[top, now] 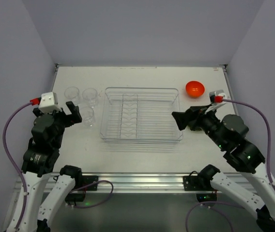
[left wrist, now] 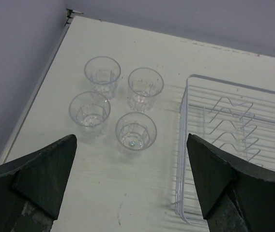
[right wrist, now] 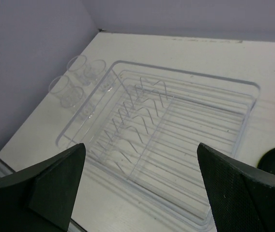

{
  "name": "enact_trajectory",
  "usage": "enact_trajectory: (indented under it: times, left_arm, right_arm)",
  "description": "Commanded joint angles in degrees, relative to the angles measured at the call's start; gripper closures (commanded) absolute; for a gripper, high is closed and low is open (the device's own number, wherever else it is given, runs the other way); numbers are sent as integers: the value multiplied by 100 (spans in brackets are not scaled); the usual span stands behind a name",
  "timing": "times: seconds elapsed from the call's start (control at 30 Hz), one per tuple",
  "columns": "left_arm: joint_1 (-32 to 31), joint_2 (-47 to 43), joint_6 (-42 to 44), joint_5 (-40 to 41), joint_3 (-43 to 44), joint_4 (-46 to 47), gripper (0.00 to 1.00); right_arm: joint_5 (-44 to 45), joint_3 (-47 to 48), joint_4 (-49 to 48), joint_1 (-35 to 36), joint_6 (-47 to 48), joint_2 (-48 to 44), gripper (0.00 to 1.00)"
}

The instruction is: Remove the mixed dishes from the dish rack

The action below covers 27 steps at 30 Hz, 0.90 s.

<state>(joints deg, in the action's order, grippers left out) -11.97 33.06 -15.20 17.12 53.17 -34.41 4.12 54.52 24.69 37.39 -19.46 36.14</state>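
Top external: dish rack [top: 153,117] mid-table; tumblers [top: 89,95] left, bowl [top: 194,88] far right.

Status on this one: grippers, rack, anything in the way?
Left gripper open, empty. Right gripper open, empty. Dish rack bare; four tumblers left of it, orange bowl right. No obstruction.

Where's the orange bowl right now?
Top view: the orange bowl sits on the far right of the table, just past the dish rack's far-right corner, beyond the open right gripper.
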Motion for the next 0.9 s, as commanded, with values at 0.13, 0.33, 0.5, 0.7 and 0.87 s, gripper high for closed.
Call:
enact_trajectory:
  times: [0.13,0.33,0.5,0.7,0.87]
  left_arm:
    - [19,-563,-140,1003,88,-512,0]
    - [19,-1275,-141,1100,45,-751,0]
    - [-16,-1671,-1,1267,80,-707,0]
    - [-139,-1777,333,1223,98,-707,0]
    - [-183,-1821,448,890,97,-672,0]
  right_arm:
    - [2136,341,1205,-21,424,-414,1]
    - [2655,155,1556,-21,321,-915,1]
    - [2752,164,2038,-21,276,-1293,1]
    - [3077,305,2515,-21,83,-1574,1]
    - [3217,305,2567,-21,197,-1891,1]
